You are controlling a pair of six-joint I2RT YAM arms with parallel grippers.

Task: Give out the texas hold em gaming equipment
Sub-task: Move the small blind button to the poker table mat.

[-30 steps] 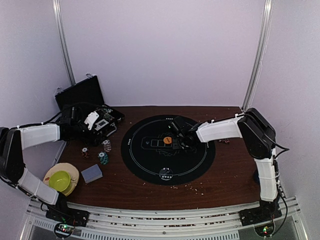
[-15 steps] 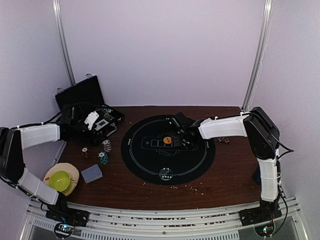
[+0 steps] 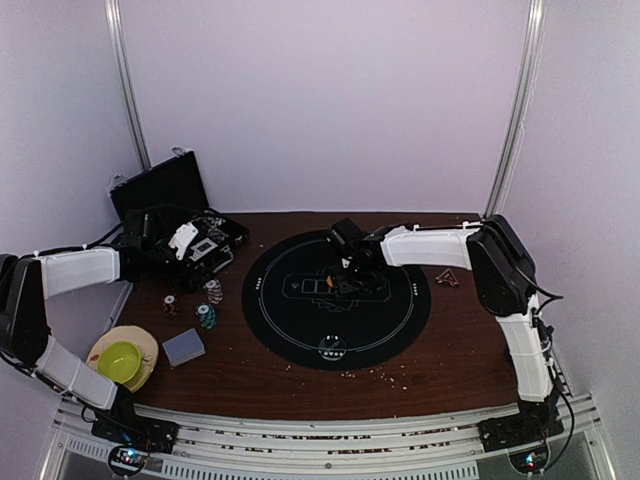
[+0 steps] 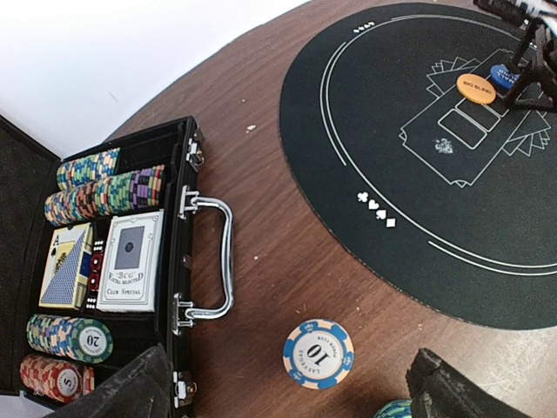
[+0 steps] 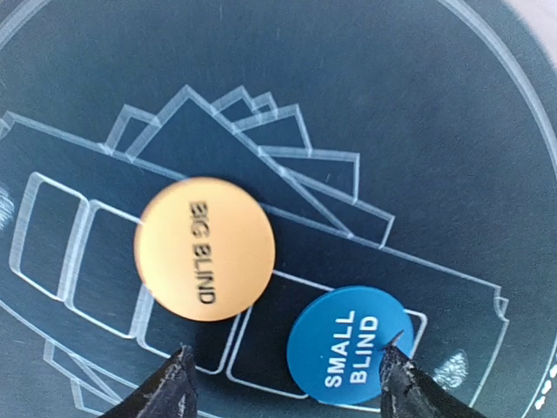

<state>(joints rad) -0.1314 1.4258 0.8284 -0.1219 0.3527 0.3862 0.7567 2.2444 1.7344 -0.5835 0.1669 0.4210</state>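
My right gripper is open and empty, low over the black round mat. In the right wrist view its fingertips flank an orange "BIG BLIND" disc and a blue "SMALL BLIND" disc, one tip over the blue disc's edge. My left gripper is open and empty above a white-and-blue "10" chip on the wood. The open black case holds chip rows and card decks. Chip stacks and a grey-blue deck lie left of the mat.
A green cup on a tan plate sits at the front left. The case lid stands up at the back left. A round button lies on the mat's near edge. Small debris and crumbs dot the wood.
My right gripper has moved left and back across the mat, and now covers most of the orange disc in the top view. The left arm has not moved.
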